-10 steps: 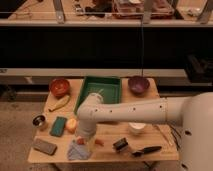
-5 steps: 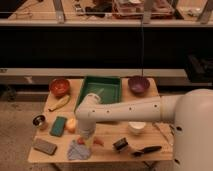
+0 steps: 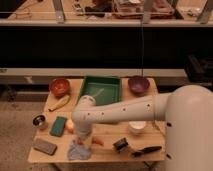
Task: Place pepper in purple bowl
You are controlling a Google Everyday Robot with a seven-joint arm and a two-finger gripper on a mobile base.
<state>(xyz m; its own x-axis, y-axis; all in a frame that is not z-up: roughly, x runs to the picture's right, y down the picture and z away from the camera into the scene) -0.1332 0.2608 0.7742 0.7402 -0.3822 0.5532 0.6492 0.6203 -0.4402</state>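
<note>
The arm has sunk, its pincer beside the pepper on the wooden table, its opening hidden.

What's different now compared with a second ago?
The arm has edged slightly lower and toward the front-left. Its end effector is down by the blue cloth, beside the pepper. Nothing was visibly taken or released. The pepper, purple bowl and green tray lie unmoved.

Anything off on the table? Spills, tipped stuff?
Nothing spilled or tipped: the purple bowl and orange bowl sit upright. Only the blue cloth lies crumpled at the front edge, under the end effector, with the pepper just beside it.
</note>
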